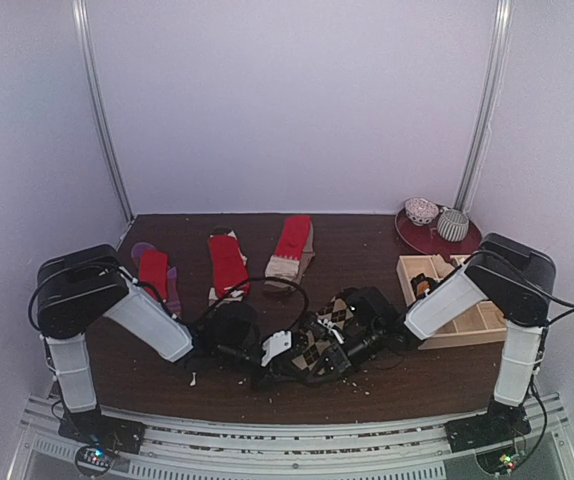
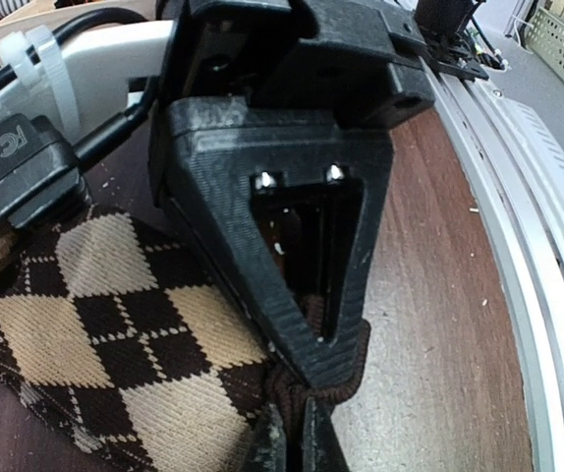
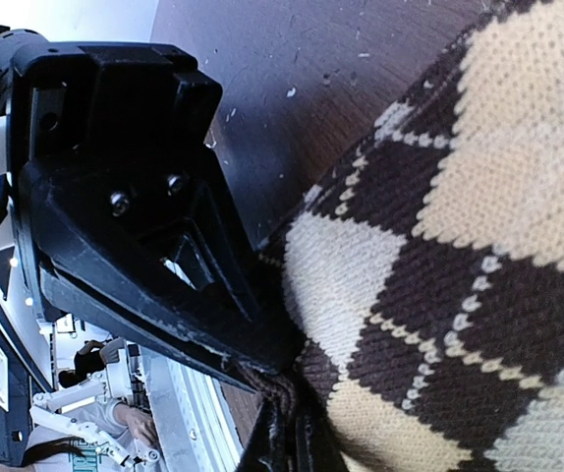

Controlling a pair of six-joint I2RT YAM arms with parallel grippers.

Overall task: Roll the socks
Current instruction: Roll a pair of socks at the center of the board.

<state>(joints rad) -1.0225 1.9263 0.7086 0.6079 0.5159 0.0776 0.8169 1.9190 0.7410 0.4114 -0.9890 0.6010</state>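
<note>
A brown-and-beige argyle sock lies bunched at the table's near centre, between both grippers. My left gripper is shut on the sock's dark brown cuff edge; in the left wrist view its fingertips pinch that edge beside the argyle fabric. My right gripper is shut on the same brown edge, tip to tip with the left one. The right wrist view shows those jaws closed on it, with the argyle sock filling the right side. Three more socks lie flat behind: red with purple, red with white, red with a tan cuff.
A pale wooden grid tray stands at the right, partly under the right arm. Behind it a dark red plate holds a patterned bowl and a striped cup. White walls close the back and sides. A metal rail runs along the table's near edge.
</note>
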